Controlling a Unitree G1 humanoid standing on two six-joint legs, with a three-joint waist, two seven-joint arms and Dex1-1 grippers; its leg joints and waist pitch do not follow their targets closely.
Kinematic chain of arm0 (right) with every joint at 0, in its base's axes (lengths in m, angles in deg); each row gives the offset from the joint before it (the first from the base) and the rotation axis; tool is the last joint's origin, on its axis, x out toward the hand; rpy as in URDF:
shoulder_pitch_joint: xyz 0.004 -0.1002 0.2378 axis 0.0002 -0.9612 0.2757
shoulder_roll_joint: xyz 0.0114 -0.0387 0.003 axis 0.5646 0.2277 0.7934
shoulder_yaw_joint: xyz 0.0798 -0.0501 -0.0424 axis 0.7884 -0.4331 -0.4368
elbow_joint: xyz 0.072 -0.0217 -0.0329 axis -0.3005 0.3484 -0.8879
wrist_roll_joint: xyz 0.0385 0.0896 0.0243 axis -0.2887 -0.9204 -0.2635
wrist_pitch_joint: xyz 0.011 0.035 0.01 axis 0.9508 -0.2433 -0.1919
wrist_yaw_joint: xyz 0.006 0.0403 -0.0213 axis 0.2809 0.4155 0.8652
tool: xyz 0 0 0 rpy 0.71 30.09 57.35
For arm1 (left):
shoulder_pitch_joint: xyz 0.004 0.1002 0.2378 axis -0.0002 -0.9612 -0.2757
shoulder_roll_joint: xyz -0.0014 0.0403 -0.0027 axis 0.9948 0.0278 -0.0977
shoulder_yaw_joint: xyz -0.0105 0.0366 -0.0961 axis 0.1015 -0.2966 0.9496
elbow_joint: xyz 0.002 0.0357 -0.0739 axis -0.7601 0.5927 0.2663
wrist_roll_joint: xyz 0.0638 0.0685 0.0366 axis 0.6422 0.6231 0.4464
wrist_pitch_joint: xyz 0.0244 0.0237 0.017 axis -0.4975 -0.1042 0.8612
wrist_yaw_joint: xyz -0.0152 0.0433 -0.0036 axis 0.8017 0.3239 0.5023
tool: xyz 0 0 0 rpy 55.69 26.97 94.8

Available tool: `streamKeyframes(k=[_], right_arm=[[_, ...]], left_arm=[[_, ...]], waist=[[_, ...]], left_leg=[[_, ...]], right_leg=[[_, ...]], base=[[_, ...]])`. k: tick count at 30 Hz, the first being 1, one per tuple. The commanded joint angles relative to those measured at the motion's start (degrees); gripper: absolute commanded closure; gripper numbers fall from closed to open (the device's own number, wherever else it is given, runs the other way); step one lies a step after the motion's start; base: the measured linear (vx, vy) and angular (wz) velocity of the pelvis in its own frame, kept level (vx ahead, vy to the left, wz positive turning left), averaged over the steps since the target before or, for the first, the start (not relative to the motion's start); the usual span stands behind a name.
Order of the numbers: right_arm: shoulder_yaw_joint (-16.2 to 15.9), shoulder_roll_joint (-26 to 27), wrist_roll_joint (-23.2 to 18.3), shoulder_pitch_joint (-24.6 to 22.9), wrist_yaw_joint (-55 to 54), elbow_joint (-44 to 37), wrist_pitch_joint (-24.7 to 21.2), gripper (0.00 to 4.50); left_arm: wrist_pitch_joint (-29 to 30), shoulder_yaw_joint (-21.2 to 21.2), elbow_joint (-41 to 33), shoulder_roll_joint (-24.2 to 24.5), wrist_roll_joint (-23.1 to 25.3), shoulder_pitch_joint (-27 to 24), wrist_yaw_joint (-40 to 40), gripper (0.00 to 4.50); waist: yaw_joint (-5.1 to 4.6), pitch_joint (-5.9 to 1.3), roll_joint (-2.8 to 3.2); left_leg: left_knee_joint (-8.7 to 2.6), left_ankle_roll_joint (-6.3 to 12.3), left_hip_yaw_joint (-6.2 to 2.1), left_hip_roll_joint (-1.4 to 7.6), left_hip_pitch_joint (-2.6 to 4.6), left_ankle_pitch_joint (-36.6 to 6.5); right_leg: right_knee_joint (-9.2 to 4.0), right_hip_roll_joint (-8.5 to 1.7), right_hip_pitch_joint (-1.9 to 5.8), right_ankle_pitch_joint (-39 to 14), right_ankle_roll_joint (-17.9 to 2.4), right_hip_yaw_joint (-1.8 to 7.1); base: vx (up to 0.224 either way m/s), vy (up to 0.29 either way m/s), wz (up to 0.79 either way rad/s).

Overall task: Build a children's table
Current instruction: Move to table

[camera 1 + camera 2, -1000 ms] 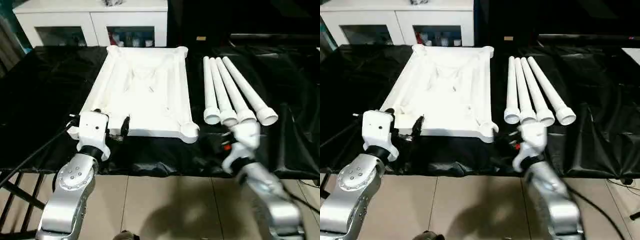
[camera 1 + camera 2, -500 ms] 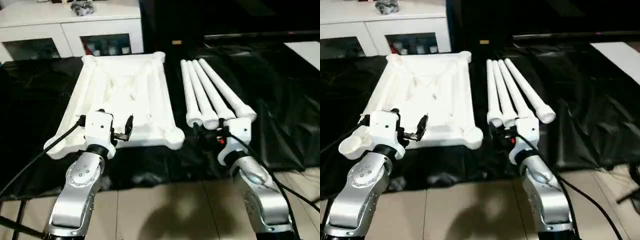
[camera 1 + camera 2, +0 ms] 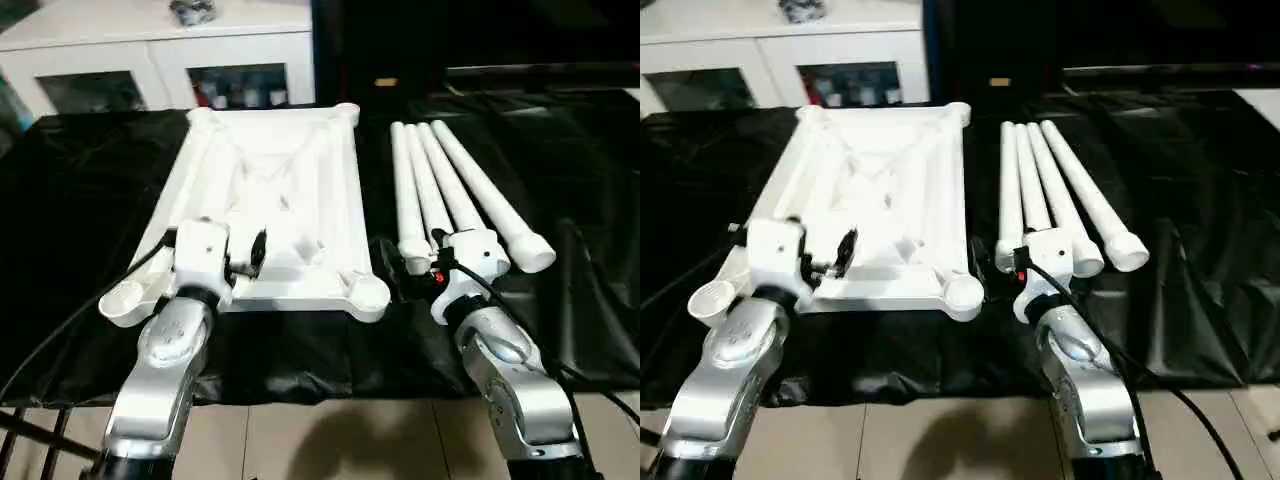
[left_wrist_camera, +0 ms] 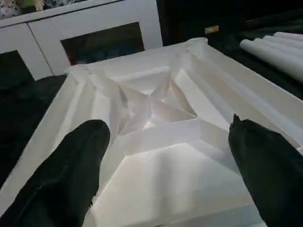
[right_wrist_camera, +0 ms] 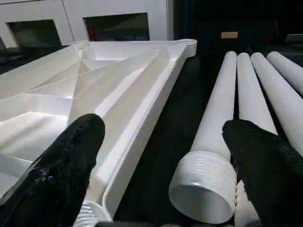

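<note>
Both silver forearms reach forward and low. The left tool (image 4: 161, 156) hovers wide open and empty over the tabletop's (image 3: 290, 170) near edge. The right tool (image 5: 161, 165), equally wide and empty, straddles the gap between tabletop and legs (image 3: 450, 190). Tabletop lies ribs-up, legs just beside, on a black-draped bench (image 3: 80, 190); a white cabinet (image 3: 160, 55) stands behind.

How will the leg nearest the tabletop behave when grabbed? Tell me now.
The leg nearest the tabletop is a round tube on smooth black sheeting, so it probably rolls if nudged. It looks hollow at its threaded end, so likely light and stiff. Its smooth plastic may slip in the right claw.
</note>
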Motion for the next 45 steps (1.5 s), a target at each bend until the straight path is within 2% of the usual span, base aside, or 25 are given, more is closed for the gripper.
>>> streamKeyframes(k=[1,4,6,7,9,10,12,14,16,18,20,22,24,33,38,40,42,44,45], right_arm=[[-0.46,0.15,0.41,0.38,-0.08,0.21,0.48,0.03],[-0.67,0.4,0.37,0.34,-0.15,0.2,0.15,0.03],[-0.67,0.52,0.37,0.32,-0.17,0.19,0.11,0.03],[-0.67,0.59,0.43,0.3,-0.18,0.21,0.09,0.03],[-0.78,0.67,0.51,0.24,-0.14,0.35,0.08,0.03],[-0.85,0.65,0.58,0.23,-0.12,0.42,0.06,0.03],[-0.92,0.57,0.59,0.25,0.07,0.62,0.13,0.03],[-0.97,0.41,0.72,0.4,0.16,0.72,0.01,0.03],[-0.9,0.38,0.55,0.67,0.38,0.83,-0.1,0.03],[-0.89,0.23,0.55,1.05,0.63,1.16,-0.09,0.03],[-0.87,0.18,0.58,1.21,0.73,1.31,-0.07,0.03],[-0.88,0.07,0.61,1.51,0.85,1.51,-0.07,0.03],[-0.93,-0.02,0.64,1.84,0.85,1.65,-0.1,0.03],[-0.96,-0.38,0.7,2.04,1.22,1.78,0.03,0.03],[-1.34,-0.44,0.93,2.08,1.4,1.88,0.08,0.03],[-1.37,-0.43,0.97,2.17,1.44,1.92,0.09,0.03],[-1.37,-0.42,1.01,2.14,1.41,1.93,0.12,0.03],[-1.37,-0.42,1.0,2.04,1.37,1.92,0.17,0.03],[-1.43,-0.42,1.01,1.98,1.33,1.9,0.17,0.03]], left_arm=[[-0.5,0.21,0.63,0.05,0.37,0.72,-0.28,0.0],[-0.68,0.18,0.91,-0.21,0.1,0.63,-0.47,0.0],[-0.79,0.16,1.07,-0.32,0.05,0.66,-0.49,0.0],[-0.95,0.12,1.2,-0.41,0.04,0.64,-0.51,0.0],[-1.18,-0.03,1.32,-0.57,-0.07,0.51,-0.82,0.0],[-1.24,-0.08,1.3,-0.64,-0.08,0.43,-0.85,0.0],[-1.23,-0.03,1.29,-0.82,-0.03,0.18,-0.76,0.0],[-1.23,0.1,1.26,-0.91,-0.04,0.07,-0.67,0.0],[-1.21,0.17,1.14,-0.95,-0.12,-0.04,-0.69,0.0],[-1.34,0.23,1.06,-1.05,-0.13,-0.16,-0.56,0.0],[-1.5,0.26,1.06,-1.15,-0.12,-0.22,-0.52,0.0],[-1.62,0.35,1.07,-1.34,-0.08,-0.25,-0.52,0.0],[-1.66,0.45,1.15,-1.47,-0.04,-0.23,-0.49,0.0],[-1.83,0.33,1.3,-2.0,0.1,-0.11,-0.27,0.0],[-1.74,0.48,1.21,-2.15,-0.21,-0.21,-0.62,0.0],[-1.67,0.54,1.15,-2.19,-0.28,-0.18,-0.67,0.0],[-1.63,0.55,1.06,-2.19,-0.26,-0.23,-0.68,0.0],[-1.58,0.58,0.93,-2.21,-0.22,-0.33,-0.71,0.0],[-1.55,0.61,0.86,-2.2,-0.22,-0.37,-0.75,0.0]], waist=[[0.08,-4.11,0.07],[-0.09,-3.99,0.1],[-0.12,-3.88,0.05],[-0.13,-3.83,-0.22],[-0.12,-3.83,-0.14],[-0.15,-3.84,-0.09],[-0.34,-3.8,-0.49],[-0.33,-3.77,-0.32],[-0.26,-3.77,-0.53],[-0.29,-3.54,-0.38],[-0.34,-3.45,-0.49],[-0.31,-3.69,-0.72],[-0.27,-3.76,-0.72],[-0.31,-3.92,-0.97],[-0.06,-3.84,-1.21],[-0.08,-3.81,-1.17],[-0.28,-3.88,-1.03],[-0.52,-3.88,-0.93],[-0.5,-3.89,-0.96]], left_leg=[[-2.08,14.22,-0.01,-0.62,0.52,14.23],[-2.19,13.63,-0.22,-0.39,0.58,13.63],[-2.33,12.61,-0.17,-0.38,0.33,12.08],[-2.39,11.98,-0.08,-0.4,0.1,11.21],[-2.54,11.12,-0.08,-0.3,0.06,10.4],[-2.57,10.95,-0.12,-0.26,0.1,10.36],[-2.72,11.05,-0.21,-0.11,0.38,9.48],[-2.78,10.99,-0.12,-0.22,0.28,8.47],[-2.84,10.91,-0.03,-0.28,0.2,7.9],[-3.1,10.5,-0.03,-0.16,0.42,6.37],[-3.18,10.17,-0.08,-0.03,0.52,5.83],[-2.96,10.47,-0.09,-0.33,0.2,7.31],[-2.85,11.14,-0.18,-0.5,0.07,8.51],[-2.68,13.07,-0.51,-0.43,0.46,10.56],[-2.59,12.41,-0.17,-0.73,-0.31,9.67],[-2.71,11.91,-0.21,-0.61,-0.19,9.19],[-2.84,12.07,-0.49,-0.41,0.37,9.47],[-2.86,13.39,-0.85,-0.25,1.13,10.18],[-2.83,13.64,-0.82,-0.27,1.08,10.26]], right_leg=[[-1.9,0.43,3.07,7.85,-12.45,0.63],[-2.09,0.4,3.12,6.38,-12.29,0.43],[-2.43,0.21,3.39,4.78,-12.36,0.49],[-2.62,0.15,3.62,4.25,-12.34,0.58],[-2.67,0.11,3.71,3.66,-12.27,0.58],[-2.64,0.14,3.69,3.69,-12.21,0.54],[-2.69,0.22,3.57,3.42,-12.17,0.47],[-2.89,0.13,3.78,2.28,-12.09,0.5],[-3.03,0.1,4.0,1.66,-12.02,0.54],[-3.42,0.08,3.98,-0.47,-11.88,0.42],[-3.59,0.01,4.05,-1.45,-11.82,0.39],[-3.51,0.07,4.46,-0.22,-11.39,0.46],[-3.43,0.16,4.53,0.56,-10.94,0.43],[-3.15,0.37,4.26,1.43,-10.37,0.23],[-3.57,0.13,4.82,0.23,-10.29,0.49],[-3.62,0.21,4.81,-0.31,-10.28,0.41],[-3.42,0.48,4.54,-0.05,-10.16,0.16],[-3.09,0.64,4.01,0.75,-10.35,0.02],[-3.12,0.55,4.08,0.78,-10.41,0.03]], base=[[0.0,0.0,0.0],[0.0,0.0,0.0],[0.0,0.0,0.0],[0.0,0.0,0.0],[0.0,0.0,0.0],[0.0,0.0,0.0],[0.0,0.0,0.0],[0.0,0.0,0.0],[0.0,0.0,0.0],[0.0,0.0,0.0],[0.0,0.0,0.0],[0.0,0.0,0.0],[0.0,0.0,0.0],[0.0,0.0,0.0],[0.0,0.0,0.0],[0.0,0.0,0.0],[0.0,0.0,0.0],[0.0,0.0,0.0],[0.0,0.0,0.0]])
